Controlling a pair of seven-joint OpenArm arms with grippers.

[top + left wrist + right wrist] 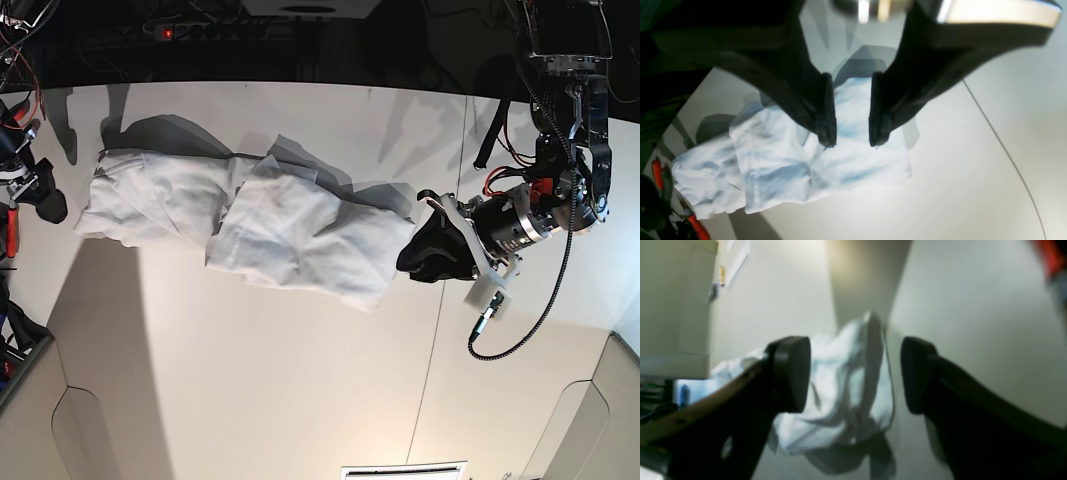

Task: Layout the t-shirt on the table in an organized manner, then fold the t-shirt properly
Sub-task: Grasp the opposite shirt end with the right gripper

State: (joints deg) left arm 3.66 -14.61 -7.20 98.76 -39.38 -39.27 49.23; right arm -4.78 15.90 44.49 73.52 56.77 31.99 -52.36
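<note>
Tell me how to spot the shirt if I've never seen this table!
Find the wide cream table. Across its far half lies the t-shirt, a crumpled white cloth heap beside the left arm's black tool. It is the only soft, wrinkly thing there.

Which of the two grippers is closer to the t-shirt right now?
The left gripper, beside the t-shirt at its near end. The right gripper sits just off the opposite end, at the table edge.
</note>
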